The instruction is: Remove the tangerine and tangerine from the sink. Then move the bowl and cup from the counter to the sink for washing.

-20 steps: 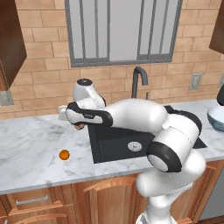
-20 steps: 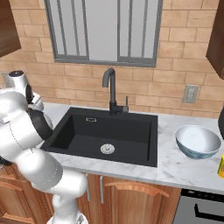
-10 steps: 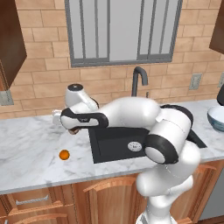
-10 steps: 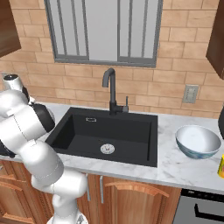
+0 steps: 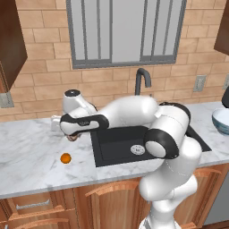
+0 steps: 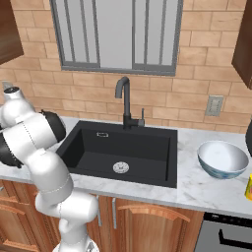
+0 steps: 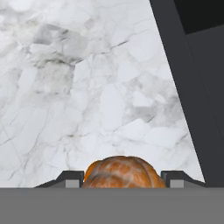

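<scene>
dull tan-orange tangerine (image 7: 124,172), bright orange tangerine (image 5: 65,158), black sink (image 6: 123,148)

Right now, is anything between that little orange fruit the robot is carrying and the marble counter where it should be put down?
Nothing visible. The tool holds the duller tangerine over bare marble counter, left of the sink. The bright tangerine lies nearer the counter's front edge, off to the side.

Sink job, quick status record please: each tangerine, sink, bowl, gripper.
gripper: over the counter left of the sink, closed on the duller tangerine
duller tangerine: between the fingers
bright tangerine: on the counter, left of the sink
sink: no fruit in it
bowl: on the counter, right of the sink
</scene>
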### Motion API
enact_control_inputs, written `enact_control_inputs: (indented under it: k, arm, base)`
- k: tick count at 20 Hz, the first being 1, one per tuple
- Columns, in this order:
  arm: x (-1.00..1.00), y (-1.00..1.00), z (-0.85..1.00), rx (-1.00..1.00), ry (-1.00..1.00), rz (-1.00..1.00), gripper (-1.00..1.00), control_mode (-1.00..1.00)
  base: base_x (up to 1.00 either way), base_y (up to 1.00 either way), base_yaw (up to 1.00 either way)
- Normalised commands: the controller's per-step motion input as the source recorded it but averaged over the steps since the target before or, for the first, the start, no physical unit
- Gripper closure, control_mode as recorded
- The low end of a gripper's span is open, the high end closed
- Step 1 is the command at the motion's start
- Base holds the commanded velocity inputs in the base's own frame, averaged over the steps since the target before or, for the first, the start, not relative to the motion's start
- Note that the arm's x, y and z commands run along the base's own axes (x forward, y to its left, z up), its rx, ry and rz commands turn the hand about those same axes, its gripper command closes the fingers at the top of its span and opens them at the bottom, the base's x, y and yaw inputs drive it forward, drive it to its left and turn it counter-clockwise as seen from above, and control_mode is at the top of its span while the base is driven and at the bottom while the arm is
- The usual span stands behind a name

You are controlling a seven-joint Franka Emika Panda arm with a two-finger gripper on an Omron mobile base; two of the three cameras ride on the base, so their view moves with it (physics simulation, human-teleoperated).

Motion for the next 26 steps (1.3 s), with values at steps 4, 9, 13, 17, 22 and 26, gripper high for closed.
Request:
enact_control_inputs:
  k: [4, 9, 13, 17, 22, 26]
  arm:
    - [0.08, 0.05, -0.17, 0.0, 0.04, -0.05, 1.0, -1.0]
    - [0.1, 0.01, -0.16, 0.0, 0.04, -0.03, 1.0, -1.0]
    - [0.09, 0.0, -0.14, 0.0, 0.03, -0.03, 1.0, -1.0]
    - [0.05, 0.05, -0.15, 0.0, 0.02, -0.03, 1.0, -1.0]
    - [0.07, 0.08, -0.19, 0.0, 0.03, -0.06, 1.0, -1.0]
    - [0.09, 0.06, -0.2, 0.0, 0.04, -0.06, 1.0, -1.0]
  base:
    - [0.0, 0.0, 0.0]
    - [0.0, 0.0, 0.0]
    - [0.0, 0.0, 0.0]
    - [0.0, 0.0, 0.0]
    - [0.0, 0.0, 0.0]
    - [0.0, 0.0, 0.0]
